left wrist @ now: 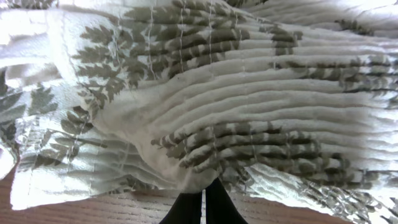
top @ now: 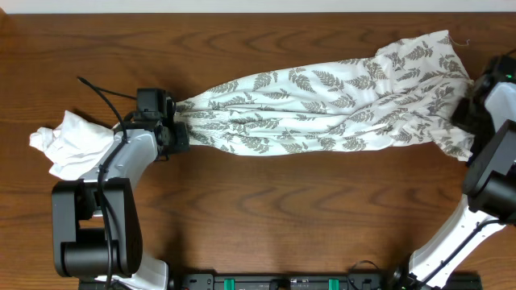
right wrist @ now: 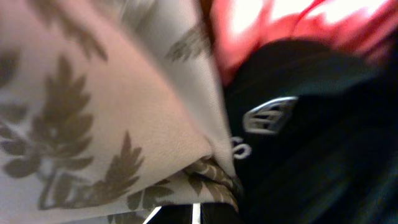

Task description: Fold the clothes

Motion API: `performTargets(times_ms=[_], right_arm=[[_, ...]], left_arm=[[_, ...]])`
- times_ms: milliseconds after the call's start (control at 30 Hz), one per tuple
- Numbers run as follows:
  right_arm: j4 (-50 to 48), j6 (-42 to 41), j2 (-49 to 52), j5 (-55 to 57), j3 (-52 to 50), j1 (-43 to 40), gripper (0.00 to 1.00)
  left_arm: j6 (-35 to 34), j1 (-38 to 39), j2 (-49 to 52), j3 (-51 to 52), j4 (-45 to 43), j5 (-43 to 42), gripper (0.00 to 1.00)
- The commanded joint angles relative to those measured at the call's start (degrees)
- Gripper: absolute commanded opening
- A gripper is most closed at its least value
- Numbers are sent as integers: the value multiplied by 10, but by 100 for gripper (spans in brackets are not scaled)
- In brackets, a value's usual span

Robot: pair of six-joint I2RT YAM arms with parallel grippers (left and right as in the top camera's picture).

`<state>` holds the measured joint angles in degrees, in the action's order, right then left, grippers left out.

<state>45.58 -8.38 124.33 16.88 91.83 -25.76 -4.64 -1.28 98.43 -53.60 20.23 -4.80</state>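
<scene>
The fern-print garment (top: 322, 101), cream-white with grey-green leaves, lies bunched into a long band across the wooden table. At the band's left end, my left gripper (top: 179, 127) is shut on the cloth. In the left wrist view its closed fingertips (left wrist: 203, 204) pinch a gathered fold of the fern-print garment (left wrist: 205, 93). My right gripper (top: 466, 103) sits at the band's right end. The right wrist view shows it (right wrist: 194, 214) shut on a folded edge of the fern-print garment (right wrist: 93, 124). A black garment (right wrist: 305, 143) with a silver logo lies right beside it. A crumpled white garment (top: 71, 143) lies at the far left.
Something red-pink (right wrist: 292, 25) shows behind the black garment in the right wrist view. The left arm's base (top: 93, 234) stands at the front left and the right arm (top: 492, 177) at the right edge. A black cable (top: 105, 95) loops above the left arm.
</scene>
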Motion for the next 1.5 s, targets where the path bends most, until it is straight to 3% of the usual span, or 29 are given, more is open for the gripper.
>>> performTargets(times_ms=[0,267,433,467,533,600,867,1133,1467], right_arm=[[-5,80,7,38,49,2,7],[35,37,3,-9,144,3,10],[109,38,-11,-161,219,11,30],[128,38,-13,-200,229,15,34],[159,38,-14,-261,243,23,44],[186,38,-14,-295,247,31,51],[250,94,-14,-324,247,100,63],[227,111,-14,-339,247,191,67],[236,110,-14,-338,247,213,67]], left_arm=[[-2,0,3,-3,5,-6,6],[-2,0,3,-4,12,-6,6],[-4,0,-2,-17,39,-9,7],[-4,0,-5,-21,47,-14,11],[-11,0,-13,-32,66,-29,32],[-36,0,-24,-43,85,-37,45],[-88,0,-92,-55,104,-90,78],[-102,0,-98,-55,73,-65,88],[-97,0,-15,-55,10,-44,88]])
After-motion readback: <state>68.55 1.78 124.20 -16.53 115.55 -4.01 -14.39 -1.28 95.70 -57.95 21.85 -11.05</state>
